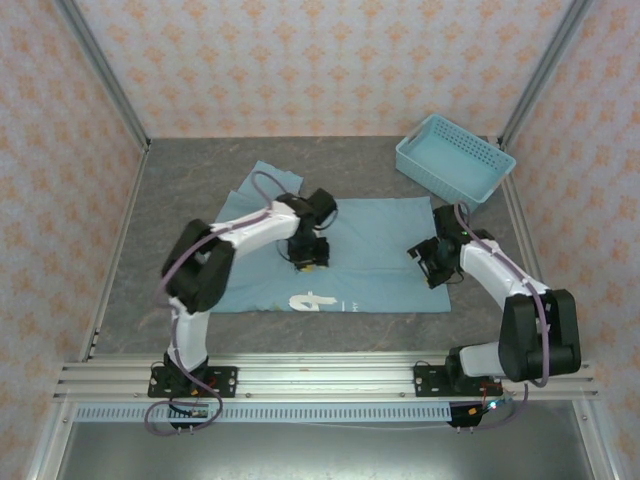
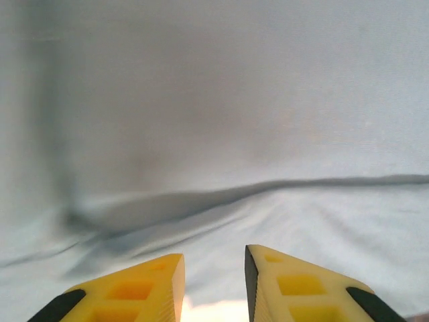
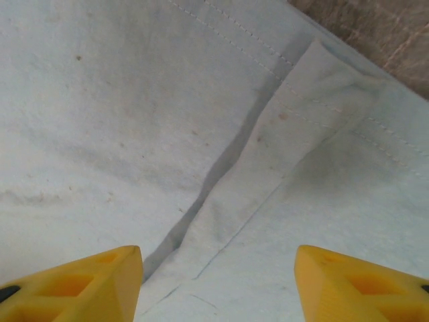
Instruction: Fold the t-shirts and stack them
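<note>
The light teal-blue t-shirt [image 1: 370, 250] lies spread flat on the grey table, with white lettering [image 1: 308, 300] near its front edge. My left gripper [image 1: 308, 264] points down over the shirt's middle. In the left wrist view, the left gripper [image 2: 214, 258] has its yellow fingers a narrow gap apart above rumpled cloth [image 2: 234, 134], with nothing between them. My right gripper [image 1: 431, 266] hovers over the shirt's right edge. In the right wrist view, the right gripper [image 3: 218, 251] stands wide open above a folded seam of the t-shirt [image 3: 134, 121].
A light-blue plastic lattice basket [image 1: 455, 157] stands at the back right of the table [image 1: 180, 200]. Metal frame posts rise at the back corners. Bare grey table [image 3: 392, 27] shows beyond the shirt's hem in the right wrist view.
</note>
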Controlling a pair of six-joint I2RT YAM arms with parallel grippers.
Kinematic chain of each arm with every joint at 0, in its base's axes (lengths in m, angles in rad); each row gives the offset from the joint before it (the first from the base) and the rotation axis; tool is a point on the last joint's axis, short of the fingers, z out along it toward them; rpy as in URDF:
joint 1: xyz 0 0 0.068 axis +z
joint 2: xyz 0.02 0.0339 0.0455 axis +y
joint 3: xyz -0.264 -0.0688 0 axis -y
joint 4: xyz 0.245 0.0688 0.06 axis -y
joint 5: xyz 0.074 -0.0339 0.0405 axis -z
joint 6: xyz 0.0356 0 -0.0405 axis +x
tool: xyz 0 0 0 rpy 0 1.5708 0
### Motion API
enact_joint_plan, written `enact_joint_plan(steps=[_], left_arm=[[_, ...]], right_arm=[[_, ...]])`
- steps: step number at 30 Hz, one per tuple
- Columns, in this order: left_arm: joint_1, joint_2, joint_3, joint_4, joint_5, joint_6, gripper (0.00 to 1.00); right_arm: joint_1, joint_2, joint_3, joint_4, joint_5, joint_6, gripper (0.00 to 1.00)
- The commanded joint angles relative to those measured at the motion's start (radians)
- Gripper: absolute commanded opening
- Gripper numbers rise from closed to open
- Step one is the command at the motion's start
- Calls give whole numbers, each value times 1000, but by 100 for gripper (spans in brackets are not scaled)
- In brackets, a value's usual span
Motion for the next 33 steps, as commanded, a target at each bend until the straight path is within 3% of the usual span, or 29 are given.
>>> enact_joint_plan(steps=[1,7,13,20,33], left_arm=[[92,-166,-122,-24,-64,-98,27],[275,-221,-313,-34,-93,-163,15],[372,-188,-397,-2,-192,-222,15],[380,-182,-536,34,-220,-276,13],[381,-357,-718,-1,-287,-311,14]], right_arm=[[-4,-38,-26,-77,46,-38,57],[-4,-32,-51,-68,45,-50,45],[-4,53,-51,-89,71,-63,41],[4,133,-118,-132,73,9,41],[135,52,-206,-249,-5,141,43]])
